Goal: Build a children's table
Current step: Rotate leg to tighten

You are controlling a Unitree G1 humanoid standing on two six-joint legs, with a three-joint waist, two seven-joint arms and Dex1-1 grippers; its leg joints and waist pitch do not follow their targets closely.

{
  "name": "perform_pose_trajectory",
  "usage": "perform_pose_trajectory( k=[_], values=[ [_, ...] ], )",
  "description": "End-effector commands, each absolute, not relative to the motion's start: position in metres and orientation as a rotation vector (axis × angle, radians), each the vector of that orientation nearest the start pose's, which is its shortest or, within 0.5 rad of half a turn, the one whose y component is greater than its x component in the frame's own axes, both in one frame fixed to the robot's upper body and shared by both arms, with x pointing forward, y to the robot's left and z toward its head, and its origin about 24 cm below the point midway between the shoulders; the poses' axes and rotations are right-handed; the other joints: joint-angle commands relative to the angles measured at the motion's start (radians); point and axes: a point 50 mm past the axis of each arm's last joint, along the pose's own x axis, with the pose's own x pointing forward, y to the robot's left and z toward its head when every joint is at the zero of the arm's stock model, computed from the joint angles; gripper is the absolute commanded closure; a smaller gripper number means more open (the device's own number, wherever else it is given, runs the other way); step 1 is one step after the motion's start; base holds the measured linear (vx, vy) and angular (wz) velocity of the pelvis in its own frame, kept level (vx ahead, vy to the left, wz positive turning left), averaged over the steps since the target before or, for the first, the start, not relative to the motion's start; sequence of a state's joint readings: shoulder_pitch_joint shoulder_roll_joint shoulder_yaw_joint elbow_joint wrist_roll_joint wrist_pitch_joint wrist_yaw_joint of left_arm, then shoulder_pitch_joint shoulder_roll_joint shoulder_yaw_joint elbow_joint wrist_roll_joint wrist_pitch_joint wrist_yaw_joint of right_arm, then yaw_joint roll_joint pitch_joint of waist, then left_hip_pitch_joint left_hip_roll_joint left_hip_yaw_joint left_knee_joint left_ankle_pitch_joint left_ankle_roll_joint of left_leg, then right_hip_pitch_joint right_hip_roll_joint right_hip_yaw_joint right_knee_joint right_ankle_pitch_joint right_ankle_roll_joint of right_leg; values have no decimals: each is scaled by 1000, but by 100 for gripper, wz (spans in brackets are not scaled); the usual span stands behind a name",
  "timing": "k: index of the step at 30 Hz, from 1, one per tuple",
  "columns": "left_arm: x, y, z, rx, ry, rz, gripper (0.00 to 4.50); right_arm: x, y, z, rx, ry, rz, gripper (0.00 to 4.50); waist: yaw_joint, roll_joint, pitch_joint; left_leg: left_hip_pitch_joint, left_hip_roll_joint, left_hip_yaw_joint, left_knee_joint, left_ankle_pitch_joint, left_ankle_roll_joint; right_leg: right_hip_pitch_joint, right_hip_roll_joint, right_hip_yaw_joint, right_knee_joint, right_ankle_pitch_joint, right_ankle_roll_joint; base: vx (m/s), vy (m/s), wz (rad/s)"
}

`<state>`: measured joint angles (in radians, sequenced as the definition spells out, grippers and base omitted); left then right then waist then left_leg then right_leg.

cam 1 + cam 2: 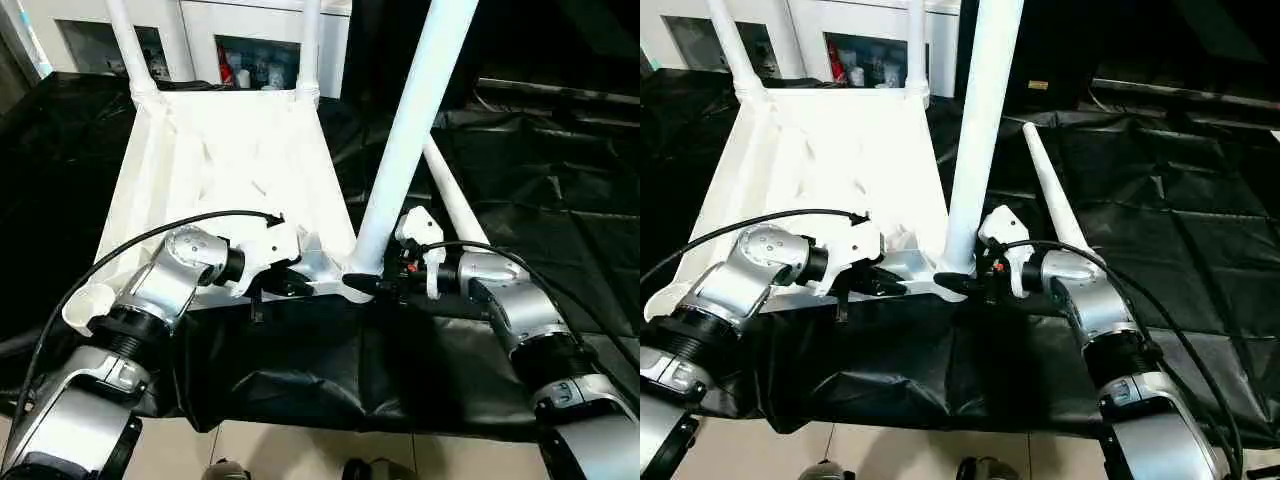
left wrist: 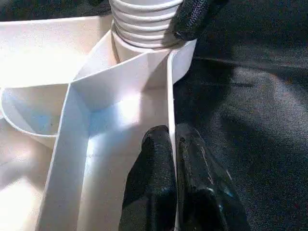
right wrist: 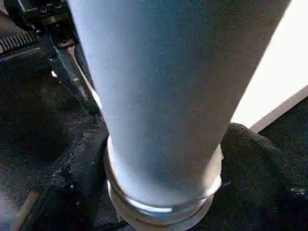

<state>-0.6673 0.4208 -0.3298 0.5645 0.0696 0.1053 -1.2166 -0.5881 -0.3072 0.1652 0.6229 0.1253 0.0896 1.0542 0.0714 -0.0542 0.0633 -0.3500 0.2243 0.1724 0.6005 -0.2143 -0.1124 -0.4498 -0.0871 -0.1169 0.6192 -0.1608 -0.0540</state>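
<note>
The white tabletop (image 1: 230, 150) lies upside down on black cloth, ribbed side up. Two white legs (image 1: 128, 45) (image 1: 310, 45) stand in its far corner sockets. A third leg (image 1: 410, 120) stands upright in the near right socket, its ribbed end (image 2: 144, 24) entering the socket. My right gripper (image 1: 365, 283) is shut on this leg's base (image 3: 163, 96). My left gripper (image 1: 290, 285) is shut on the tabletop's near rim, one finger (image 2: 154, 173) on each side of the thin wall (image 2: 171, 96). A fourth leg (image 1: 1050, 195) lies loose on the cloth to the right.
The near left socket (image 1: 88, 300) holds no leg. A white glass-door cabinet (image 1: 250, 40) stands behind the tabletop. Black cloth (image 1: 540, 190) covers the surface and hangs over the front edge, with tiled floor (image 1: 300, 450) below.
</note>
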Motion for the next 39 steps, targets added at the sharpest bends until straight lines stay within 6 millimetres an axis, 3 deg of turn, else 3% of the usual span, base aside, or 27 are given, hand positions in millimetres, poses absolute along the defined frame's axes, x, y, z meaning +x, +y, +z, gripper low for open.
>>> perform_pose_trajectory(
  k=[1, 3, 8, 11, 15, 19, 20, 23, 26, 27, 29, 32, 34, 39],
  values=[
    [325, 127, 81, 571, 396, -1398, 450, 328, -136, 62, -166, 278, 1123, 121, 2, 0, -84, -10, 3, 10, -57, -2, 97, 101, -53, 65, -48, -60, -210, 0, 0, 0],
    [325, 127, 80, 572, 398, -1397, 450, 328, -135, 62, -161, 280, 1124, 155, 2, 0, -84, -10, 3, 9, -57, -5, 91, 101, -53, 64, -49, -72, -205, 0, 0, 0],
    [330, 127, 76, 553, 426, -1322, 450, 328, -133, 53, -86, 291, 1050, 172, 3, -1, -85, -10, 2, 10, -55, 1, 88, 100, -52, 65, -47, -67, -202, 0, 0, 0],
    [335, 126, 74, 543, 430, -1253, 450, 331, -132, 47, 2, 299, 939, 173, 2, -3, -83, -10, 1, 10, -56, -24, 74, 100, -53, 64, -54, -113, -193, 0, 0, 0],
    [347, 112, 67, 514, 443, -1088, 450, 336, -117, 28, 64, 343, 721, 174, -3, -3, -79, -9, -4, 8, -60, -83, 29, 95, -51, 60, -75, -274, -127, 0, 0, 0],
    [356, 92, 66, 448, 436, -958, 450, 340, -99, 18, 99, 384, 574, 175, -7, -1, -77, -7, -10, 9, -59, -113, 21, 87, -49, 55, -92, -378, -84, 0, 0, 0],
    [358, 77, 66, 422, 430, -923, 450, 342, -88, 15, 114, 407, 490, 175, -9, -4, -76, -7, -13, 7, -59, -126, 16, 86, -49, 50, -100, -436, -61, 0, 0, 0],
    [358, 63, 68, 413, 417, -918, 450, 345, -75, 16, 114, 406, 456, 175, -10, -1, -75, -2, -13, 7, -59, -152, 27, 80, -48, 44, -112, -472, -36, 0, 0, 0],
    [358, 61, 68, 420, 405, -930, 450, 346, -70, 20, 141, 375, 484, 175, -12, -1, -75, 0, -13, 5, -63, -175, 40, 85, -49, 38, -118, -487, -28, 0, 0, 0],
    [358, 61, 68, 420, 405, -930, 450, 346, -70, 20, 142, 374, 485, 119, -11, 0, -77, -2, -11, 3, -64, -171, 41, 87, -51, 39, -115, -476, -28, 0, 0, 0],
    [357, 64, 67, 430, 404, -949, 450, 347, -68, 25, 151, 345, 510, 99, -12, 0, -80, -6, -8, 2, -67, -155, 47, 90, -49, 42, -104, -400, -53, 0, 0, 0],
    [356, 68, 66, 442, 400, -965, 450, 349, -70, 28, 137, 324, 518, 77, -13, 0, -79, -6, -9, 3, -66, -162, 52, 90, -51, 43, -105, -403, -62, 0, 0, 0],
    [355, 76, 66, 463, 397, -997, 450, 352, -77, 35, 121, 281, 571, 77, -11, -2, -79, -5, -11, 4, -65, -164, 58, 90, -52, 43, -107, -415, -62, 0, 0, 0],
    [351, 91, 66, 492, 397, -1052, 450, 345, -96, 47, 32, 231, 803, 77, -5, 0, -81, -8, -1, 2, -66, -119, 82, 97, -52, 49, -93, -318, -98, 0, 0, 0]
  ],
)
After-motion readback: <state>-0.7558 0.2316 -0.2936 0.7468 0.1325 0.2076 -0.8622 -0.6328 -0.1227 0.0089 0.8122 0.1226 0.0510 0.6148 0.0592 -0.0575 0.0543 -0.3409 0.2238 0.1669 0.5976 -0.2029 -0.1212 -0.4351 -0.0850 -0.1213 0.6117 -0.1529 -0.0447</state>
